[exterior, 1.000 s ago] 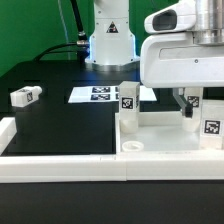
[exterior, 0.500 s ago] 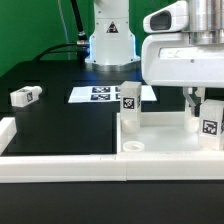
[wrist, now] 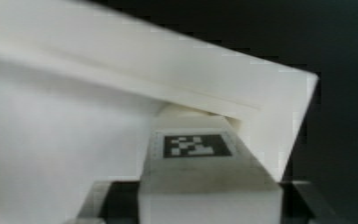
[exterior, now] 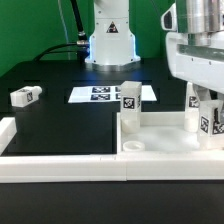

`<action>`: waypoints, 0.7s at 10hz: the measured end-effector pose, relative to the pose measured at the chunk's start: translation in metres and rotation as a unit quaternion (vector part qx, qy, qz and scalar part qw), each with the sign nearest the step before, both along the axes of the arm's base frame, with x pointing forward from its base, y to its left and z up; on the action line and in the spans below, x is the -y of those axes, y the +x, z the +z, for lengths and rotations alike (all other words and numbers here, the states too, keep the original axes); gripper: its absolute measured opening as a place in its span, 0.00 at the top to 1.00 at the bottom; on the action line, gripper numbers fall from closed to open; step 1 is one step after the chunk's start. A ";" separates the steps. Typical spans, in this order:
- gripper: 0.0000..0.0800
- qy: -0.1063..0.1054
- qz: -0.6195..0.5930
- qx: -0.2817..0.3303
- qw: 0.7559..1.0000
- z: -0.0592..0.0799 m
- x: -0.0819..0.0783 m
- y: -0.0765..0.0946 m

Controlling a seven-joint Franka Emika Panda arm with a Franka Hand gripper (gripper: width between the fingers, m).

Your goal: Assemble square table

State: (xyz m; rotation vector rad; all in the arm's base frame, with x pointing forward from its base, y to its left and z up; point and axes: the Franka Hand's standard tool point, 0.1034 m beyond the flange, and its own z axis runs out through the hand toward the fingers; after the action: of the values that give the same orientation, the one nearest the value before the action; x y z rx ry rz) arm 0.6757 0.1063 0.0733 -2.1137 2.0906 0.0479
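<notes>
With your pincer (wrist: 197, 205) clamped on the leg (exterior: 207, 112) standing at the square panel's (exterior: 160, 135) corner on the exterior view's right, keep it upright while seating it.

White panel (exterior: 160, 140), three upright legs (exterior: 129, 100), one apart (exterior: 24, 96)

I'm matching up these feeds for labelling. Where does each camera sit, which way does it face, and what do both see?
Exterior view: low at the table's edge, facing the robot base; shows the square panel, three upright legs, a loose leg, the marker board, and the gripper.
Wrist view: on the wrist, looking down past the gripper onto the panel.
Shared: the gripped tagged leg.
</notes>
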 end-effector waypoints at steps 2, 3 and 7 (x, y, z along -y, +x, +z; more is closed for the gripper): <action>0.63 0.026 -0.088 -0.013 0.996 0.000 0.000 0.001; 0.63 0.028 -0.106 -0.017 0.994 0.000 0.001 0.001; 0.52 0.029 -0.146 -0.023 0.989 -0.001 0.002 0.000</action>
State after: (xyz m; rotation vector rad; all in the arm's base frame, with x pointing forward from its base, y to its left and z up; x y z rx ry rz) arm 0.6756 0.1041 0.0725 -1.7695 2.3724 0.1193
